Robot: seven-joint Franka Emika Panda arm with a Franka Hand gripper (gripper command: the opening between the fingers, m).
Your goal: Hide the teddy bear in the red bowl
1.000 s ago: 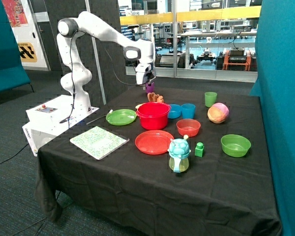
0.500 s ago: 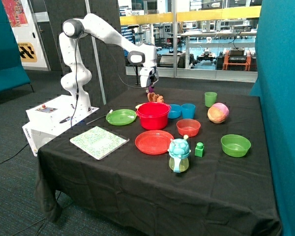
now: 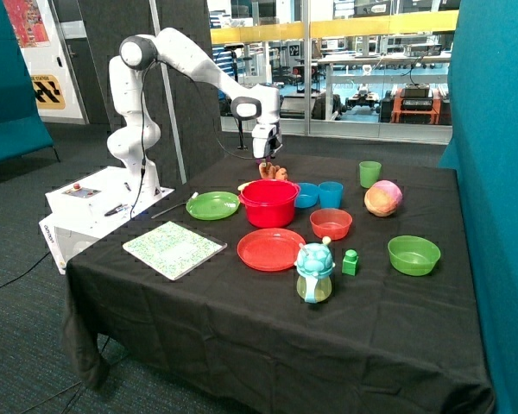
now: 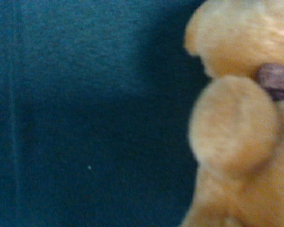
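The teddy bear (image 3: 274,172) is a small brown-orange plush that lies on the black tablecloth just behind the red bowl (image 3: 268,203), touching or nearly touching its far rim. The red bowl is large and deep and stands mid-table. My gripper (image 3: 267,155) hangs straight above the bear, very close to it. In the wrist view the bear (image 4: 236,123) fills one side of the picture at close range, with a dark purple-brown patch on it, over dark cloth. Nothing is held that I can see.
A green plate (image 3: 212,205) and a patterned book (image 3: 173,248) lie on the robot-base side of the bowl. A red plate (image 3: 271,248), an orange-red bowl (image 3: 331,223), a blue cup (image 3: 331,194), a pink-yellow ball (image 3: 383,197), a green bowl (image 3: 413,254) and a teal toy (image 3: 314,272) stand around.
The arm has swung away from its base and lowered, bringing the gripper from above and behind the teddy bear to right over it. Nothing on the table moved.
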